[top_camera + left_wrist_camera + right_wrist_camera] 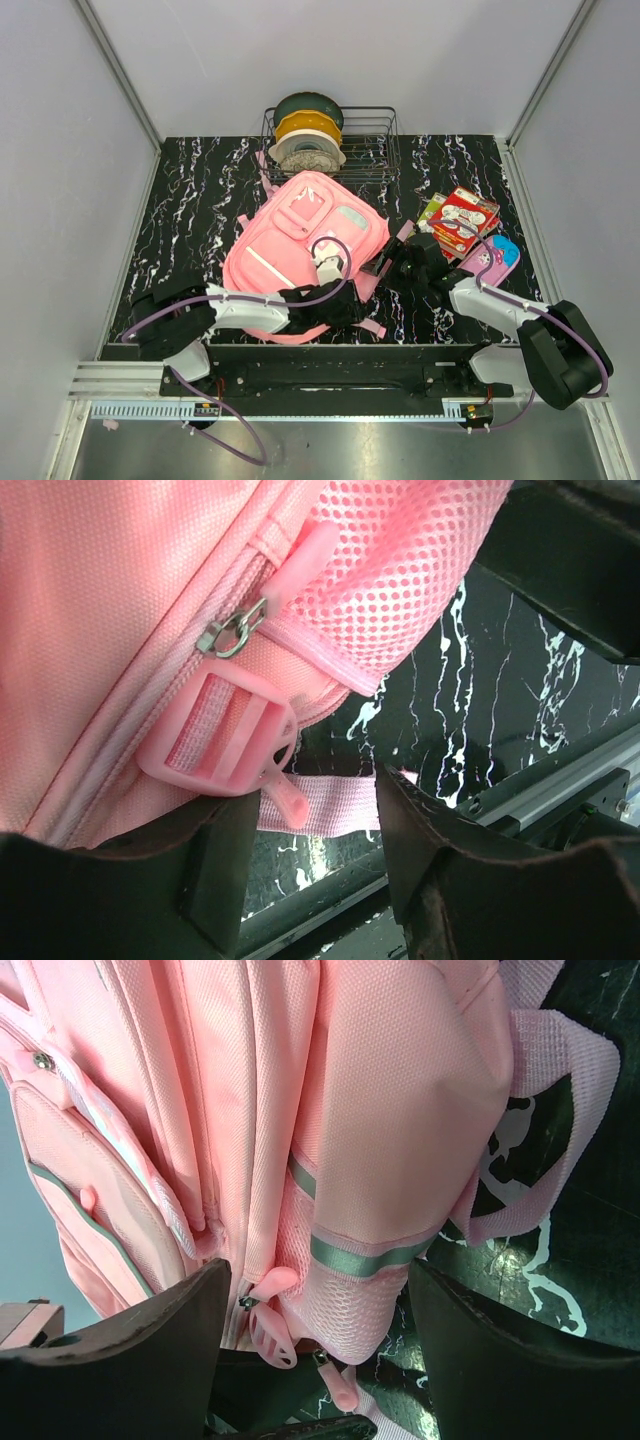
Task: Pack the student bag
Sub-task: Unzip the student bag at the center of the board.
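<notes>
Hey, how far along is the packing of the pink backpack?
Early. Nothing looks packed: the red box, green box and pencil case lie beside the student bag, which looks zipped shut. In hand: left gripper and right gripper, both open, sit near its zip pulls. Left: unzip, load, close.

Black table [190, 200] with white marble veins fills the middle, under soft, even light. Pale grey panels close it in: left wall [50, 150], far wall [330, 50], right wall [600, 120]. Slim metal posts run up the far corners, left post [115, 70] and right post [545, 70]. Along the near edge lies a silver rail [120, 375]; nearer still, a dull metal sheet [330, 450].
</notes>
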